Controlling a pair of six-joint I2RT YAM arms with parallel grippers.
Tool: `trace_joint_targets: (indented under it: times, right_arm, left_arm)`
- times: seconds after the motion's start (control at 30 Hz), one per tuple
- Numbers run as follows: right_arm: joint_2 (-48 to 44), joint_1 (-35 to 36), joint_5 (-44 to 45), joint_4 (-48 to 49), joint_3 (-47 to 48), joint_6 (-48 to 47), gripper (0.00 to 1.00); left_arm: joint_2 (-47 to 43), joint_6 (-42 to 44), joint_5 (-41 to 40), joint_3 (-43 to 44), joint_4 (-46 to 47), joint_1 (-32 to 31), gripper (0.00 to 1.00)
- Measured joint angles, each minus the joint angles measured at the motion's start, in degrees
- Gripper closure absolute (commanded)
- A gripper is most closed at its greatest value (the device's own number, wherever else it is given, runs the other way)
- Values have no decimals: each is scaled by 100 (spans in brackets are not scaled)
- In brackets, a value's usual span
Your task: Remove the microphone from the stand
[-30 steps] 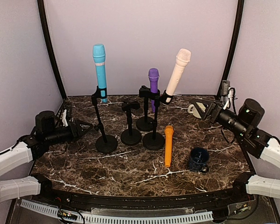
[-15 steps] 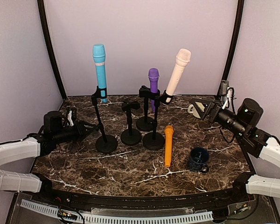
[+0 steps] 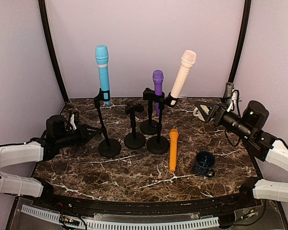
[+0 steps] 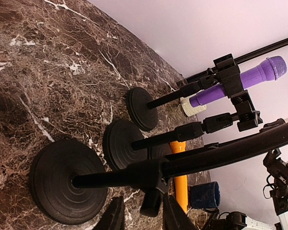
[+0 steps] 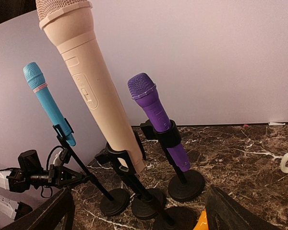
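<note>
Three microphones stand in black stands: a blue one at the left, a purple one in the middle and a cream one leaning right. An orange microphone lies flat on the marble table. My left gripper is closing, low beside the blue microphone's stand pole. In the left wrist view the pole's clamp knob sits between the fingers. My right gripper is open and empty, raised at the right and facing the cream microphone and the purple microphone.
An empty short stand stands between the blue and cream microphones' stands. A dark blue mug sits right of the orange microphone, and a white mug is at the back right. The stand bases cluster mid-table.
My left arm has moved right, bringing its gripper up to the blue microphone's stand pole. My right gripper has stayed still. The microphones have not moved.
</note>
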Motion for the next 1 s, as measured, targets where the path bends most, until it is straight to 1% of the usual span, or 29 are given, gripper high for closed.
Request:
trace_joint_targets:
  times: [0.17, 0.43, 0.57, 0.77, 1.0]
  right_arm:
    - [0, 0, 0, 24, 0, 13, 5]
    - [-2, 0, 0, 35, 0, 20, 4]
    - [-11, 0, 0, 33, 0, 20, 5]
    - [-28, 0, 0, 26, 0, 42, 5]
    - [-120, 0, 4, 24, 0, 87, 5]
  left_arm:
    - [57, -59, 7, -66, 201, 11, 73]
    - [70, -168, 13, -144, 437, 11, 84]
    - [70, -188, 33, -170, 507, 15, 91]
    - [70, -195, 50, -188, 538, 15, 97]
    - [68, -254, 52, -223, 592, 15, 100]
